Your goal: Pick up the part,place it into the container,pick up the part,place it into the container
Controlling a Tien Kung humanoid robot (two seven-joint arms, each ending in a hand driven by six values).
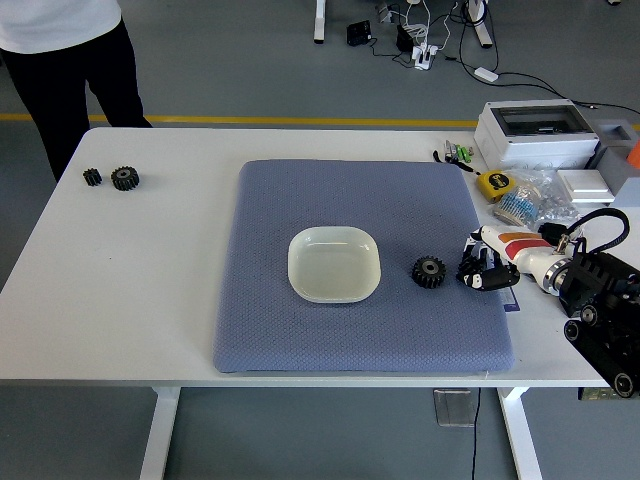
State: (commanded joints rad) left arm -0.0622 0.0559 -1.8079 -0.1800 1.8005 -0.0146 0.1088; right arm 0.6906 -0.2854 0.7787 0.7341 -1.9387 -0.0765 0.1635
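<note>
Head view: black gear (429, 272) lies on the blue mat (300, 330), at 9 o'clock just beside the right hand (482, 273), whose curled fingers grasp nothing; white bowl (334, 264) farther left.

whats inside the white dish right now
Nothing: the dish on the blue mat looks empty, its whole floor in view. The gear lies on the mat to its right, beside the right hand. What is under the dish is covered.

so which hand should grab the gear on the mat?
Right. The right hand is already over the mat beside the gear, not touching it. No left arm shows.
</note>
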